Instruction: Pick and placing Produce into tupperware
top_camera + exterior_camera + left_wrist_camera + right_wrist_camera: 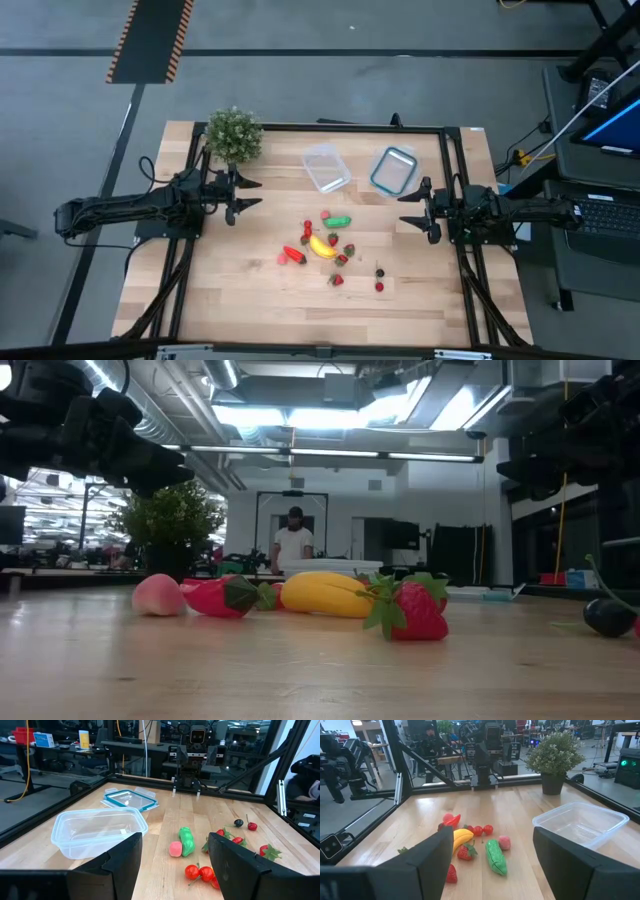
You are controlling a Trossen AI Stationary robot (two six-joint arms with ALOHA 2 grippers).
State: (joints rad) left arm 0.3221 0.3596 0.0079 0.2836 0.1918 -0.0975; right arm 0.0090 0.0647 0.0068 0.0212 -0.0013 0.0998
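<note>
The toy produce lies on the table's middle: a yellow banana (322, 246), a green piece (339, 222), red pieces (294, 254) and small strawberries (338, 280). The clear tupperware (326, 167) rests on its base at the far middle; it also shows in the left wrist view (97, 831) and the right wrist view (580, 822). My left gripper (243, 193) is open and empty at the table's left, above the wood. My right gripper (410, 210) is open and empty at the table's right.
A clear blue-rimmed piece (393, 170) lies right of the tupperware. A bushy potted plant (233, 135) stands at the far left. A black and a red cherry lie right of the produce. A black frame (455, 180) rims the table. A person (294, 541) stands far behind.
</note>
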